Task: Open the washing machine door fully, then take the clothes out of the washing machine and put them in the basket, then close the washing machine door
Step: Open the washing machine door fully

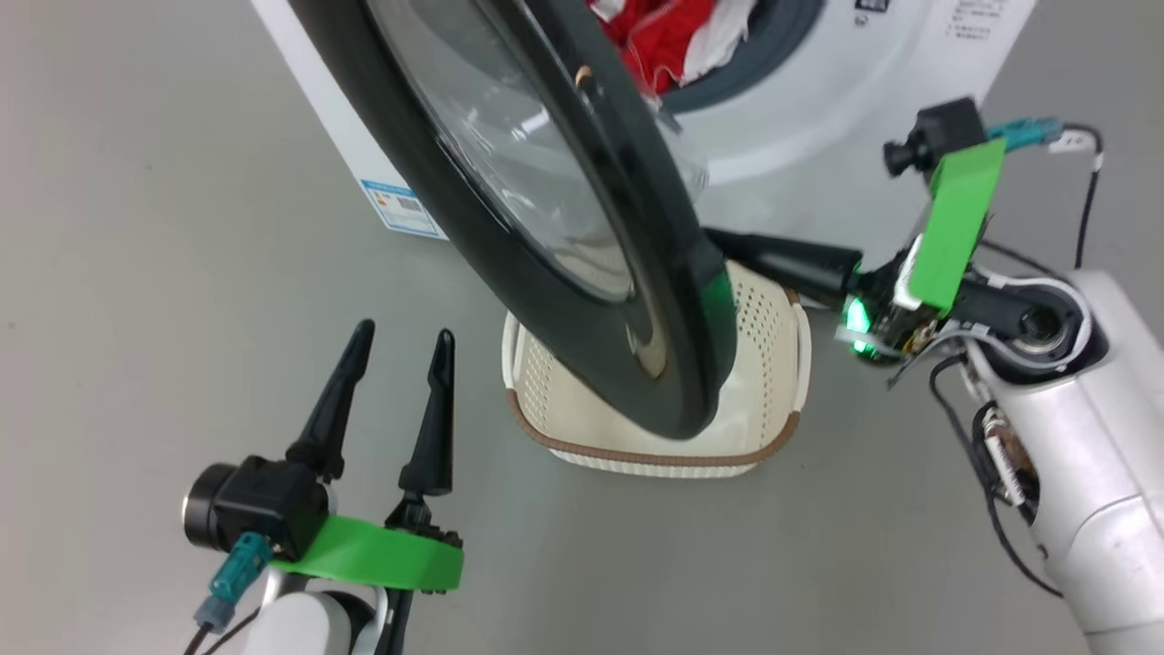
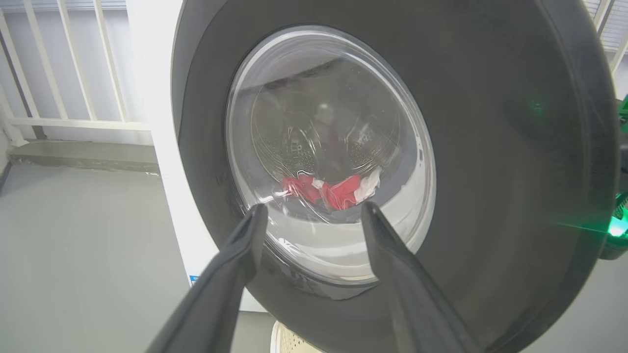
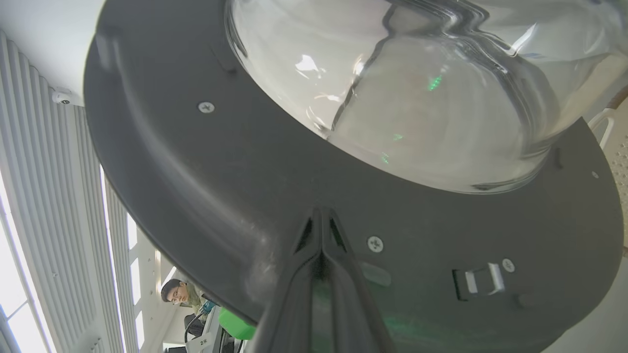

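Observation:
The washing machine (image 1: 818, 118) stands with its door (image 1: 673, 300) swung partly open, black rim edge-on toward me. Red and white clothes (image 1: 664, 36) lie in the drum mouth and show through the door glass (image 2: 333, 189) in the left wrist view. The basket (image 1: 655, 458) sits on the floor under the door's lower edge. My right gripper (image 1: 718, 241) is shut, empty, its tips against the inner face of the door (image 3: 221, 171) below the glass bowl. My left gripper (image 1: 404, 335) is open and empty, in front of the door's outer face (image 2: 490, 122), clear of it.
Grey floor surrounds the machine. A blue label (image 1: 400, 207) is on the machine's lower left side. A white railing (image 2: 73, 117) stands behind to the left. A person (image 3: 176, 291) sits far off in the right wrist view.

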